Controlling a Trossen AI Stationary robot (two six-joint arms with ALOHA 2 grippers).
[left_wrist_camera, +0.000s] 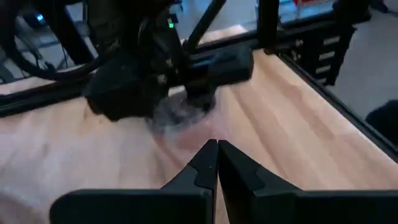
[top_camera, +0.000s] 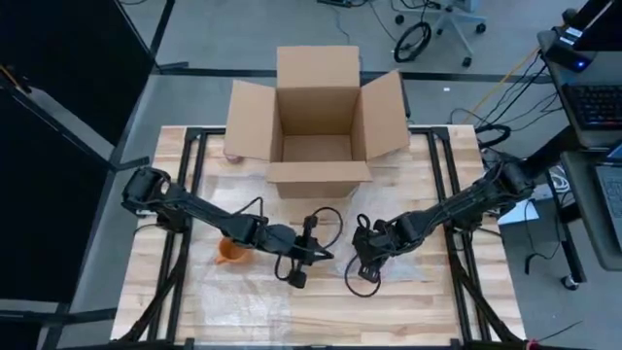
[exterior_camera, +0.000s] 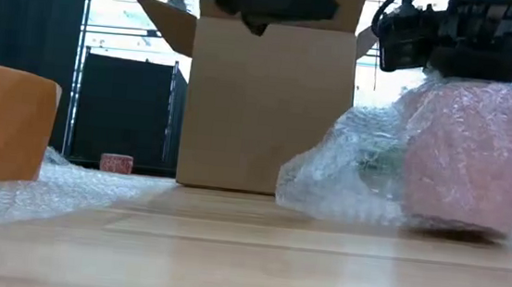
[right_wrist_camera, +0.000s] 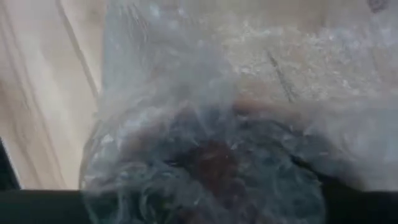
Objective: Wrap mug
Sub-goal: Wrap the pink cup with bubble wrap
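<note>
Right fingers (exterior_camera: 448,72) atop wrapped mug (exterior_camera: 464,157)

Two mugs: one orange (exterior_camera: 2,121), one pink, bubble-wrapped (exterior_camera: 464,157); one cardboard box (top_camera: 316,122); two arms.

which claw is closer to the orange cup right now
Left. The left claw sits a short way to the side of the orange cup; the right claw is farther off, over the wrapped pink mug.

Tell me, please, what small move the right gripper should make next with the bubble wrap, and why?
Probably press the loose clear bubble wrap down against the pink mug. The right gripper sits directly over the mug, and the wrap trails away on one side. The shut left gripper hangs nearby.
</note>
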